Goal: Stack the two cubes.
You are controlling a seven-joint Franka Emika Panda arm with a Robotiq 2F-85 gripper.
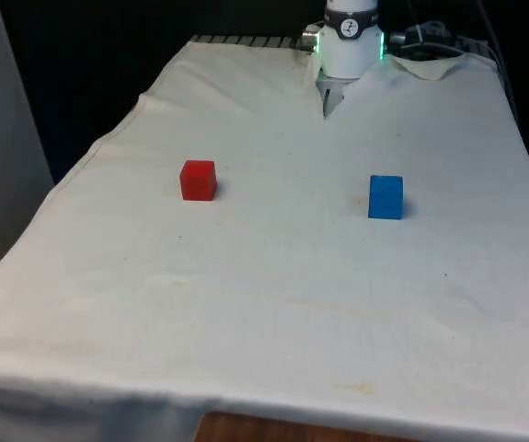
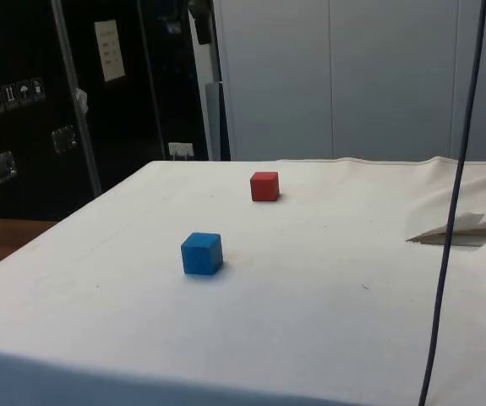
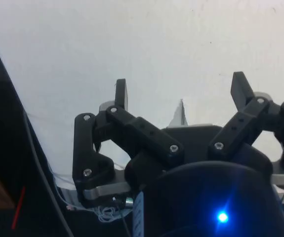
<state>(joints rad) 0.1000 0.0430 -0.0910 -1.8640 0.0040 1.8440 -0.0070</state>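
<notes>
Desk (image 1: pixel 273 304) covered by white cloth (image 1: pixel 246 101), cloth slightly wrinkled, hangs over near edge and sides. Red cube (image 1: pixel 198 180) sits on cloth toward front view's left. Blue cube (image 1: pixel 385 197) sits on cloth toward front view's right, a bit nearer to camera. Cubes well apart, not touching, each flat on one face. In side view blue cube (image 2: pixel 202 254) is nearer, red cube (image 2: pixel 264 186) farther. Cloth folded up at far end of desk, fold (image 2: pixel 466 228) raised at side view's right.
</notes>
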